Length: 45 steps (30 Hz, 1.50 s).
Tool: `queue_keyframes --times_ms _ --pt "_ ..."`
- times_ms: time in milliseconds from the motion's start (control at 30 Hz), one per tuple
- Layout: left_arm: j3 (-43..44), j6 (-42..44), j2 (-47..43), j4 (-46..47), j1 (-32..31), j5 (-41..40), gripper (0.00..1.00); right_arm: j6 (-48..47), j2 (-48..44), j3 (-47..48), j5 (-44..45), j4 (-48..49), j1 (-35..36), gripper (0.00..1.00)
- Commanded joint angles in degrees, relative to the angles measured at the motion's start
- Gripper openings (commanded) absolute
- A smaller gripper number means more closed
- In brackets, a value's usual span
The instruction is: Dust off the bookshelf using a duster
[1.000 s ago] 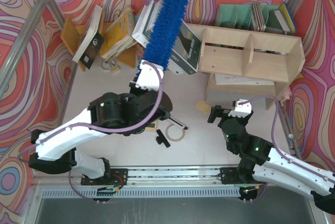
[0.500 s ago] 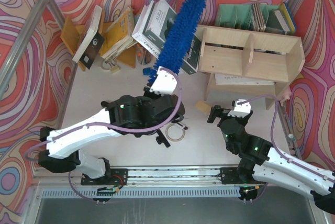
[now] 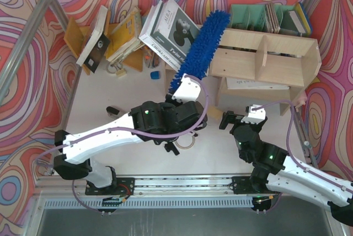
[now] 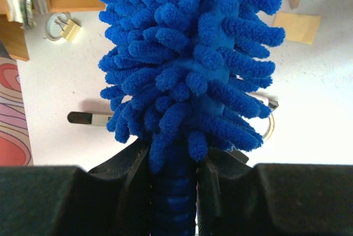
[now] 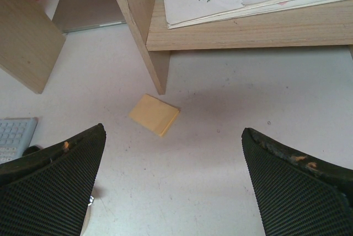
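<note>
White bench (image 3: 121,90) inside swirl-patterned walls, cluttered along the far edge.

- Duster (image 3: 203,48): the blue fluffy head slants from mid-bench toward the far edge. Its tip lies over the left end of the bookshelf (image 3: 276,62), which stands in the far right corner. Contact can't be confirmed from above.
- Left claw (image 4: 174,164): clamped tight on the duster's handle just below the head, per the wrist view.
- Right claw (image 5: 174,153): spread wide and holding nothing. It hovers low over the bench near the shelf's foot, with a yellow pad (image 5: 154,114) just ahead of it.
- Leaning books (image 3: 118,35) at the far left; a tape ring (image 3: 185,139) near the left forearm.

Step, as I judge it: bringing the head onto the shelf, sweeping barely begun. The next move calls for lowering the head onto the top board and drawing it rightward along the wood without catching the upright dividers.

Change over the last second: the head pointed nearly straight at the far edge, above the books, and has swung rightward onto the shelf end. The left arm stretched right with it. The right arm hasn't shifted.
</note>
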Motion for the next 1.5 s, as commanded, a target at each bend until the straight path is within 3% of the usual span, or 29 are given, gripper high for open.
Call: queue_keyframes --times_ms 0,167,300,400,500,633,700,867,1467 --pt "1.38 1.69 -5.52 -1.21 0.24 -8.01 0.00 0.97 -0.73 1.71 1.73 -0.58 0.28 0.99" --pt "-0.29 3.40 -10.60 -1.26 0.55 -14.12 0.00 1.00 -0.74 1.70 1.80 -0.69 0.23 0.99" --pt "-5.33 9.91 -15.24 5.34 0.55 -14.40 0.00 0.95 -0.56 1.71 1.95 -0.68 0.28 0.99" --pt "-14.37 21.21 -20.66 18.69 0.57 -13.30 0.00 0.96 -0.44 1.72 2.11 -0.73 0.25 0.99" --pt "-27.30 37.43 -28.05 38.71 0.56 -12.47 0.00 0.97 -0.32 1.74 2.15 -0.72 0.28 0.99" --pt "-43.56 61.62 -37.98 65.56 0.83 -2.43 0.00 0.97 0.01 1.79 2.19 -0.58 0.21 0.99" --pt "-48.96 67.90 -42.22 73.11 2.88 4.48 0.00 1.02 -0.01 1.89 2.17 -0.69 0.27 0.99" --pt "-48.55 64.04 -46.51 67.02 15.23 21.22 0.00 0.96 0.30 1.80 2.24 -0.60 0.21 0.99" --pt "-40.19 62.16 -34.76 64.84 50.17 71.08 0.00 0.99 1.91 2.13 2.96 -0.82 0.27 0.99"
